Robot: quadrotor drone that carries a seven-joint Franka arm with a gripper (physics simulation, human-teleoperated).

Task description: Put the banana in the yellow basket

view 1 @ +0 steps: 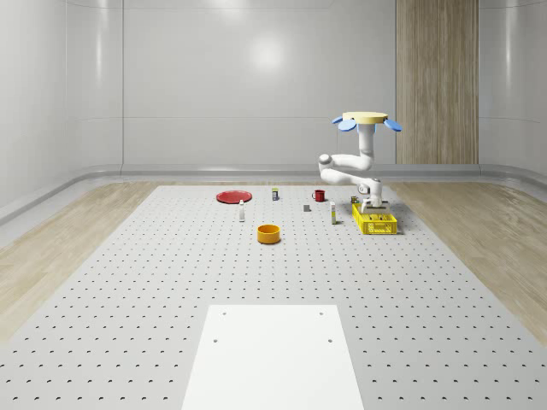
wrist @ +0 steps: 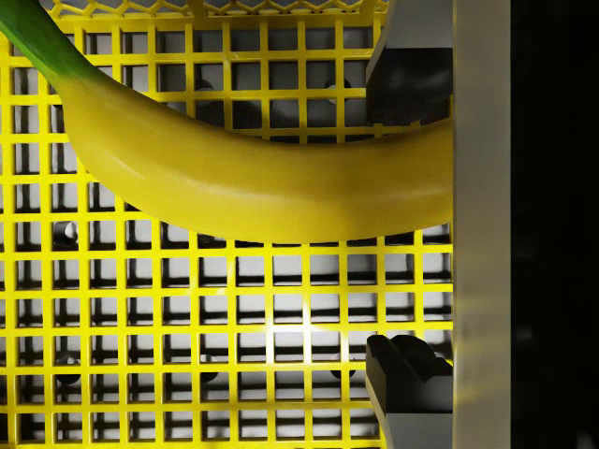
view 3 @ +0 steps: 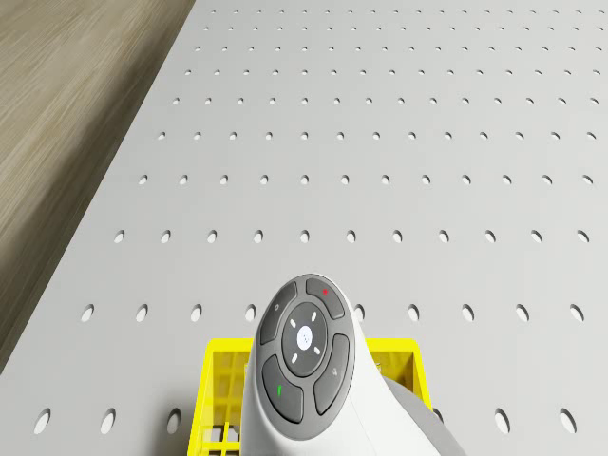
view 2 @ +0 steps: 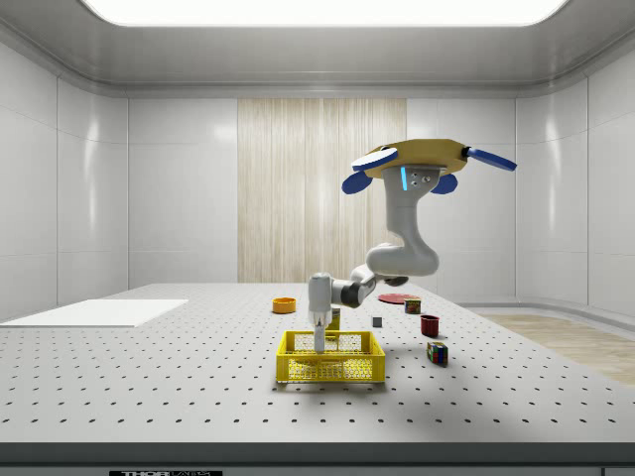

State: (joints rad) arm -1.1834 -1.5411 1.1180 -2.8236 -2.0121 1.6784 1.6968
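Whole-scene view, nearest first: a flat white panel lies on the grey perforated counter, then a round orange bowl, both well apart from the work. Farther and to the right sits the yellow mesh basket. The drone hovers high above the counter just beyond it, arm bent down so the gripper hangs inside the rim.

In the wrist view the curved yellow banana with a green stem lies across the basket's grid floor, between fingers spread wider than the fruit. I judge it released, though whether it rests on the mesh is unclear.

Low walls ring the gripper, so straight up looks like the free exit. A small bottle stands near the basket's left. Beyond it are a red mug and a red plate.
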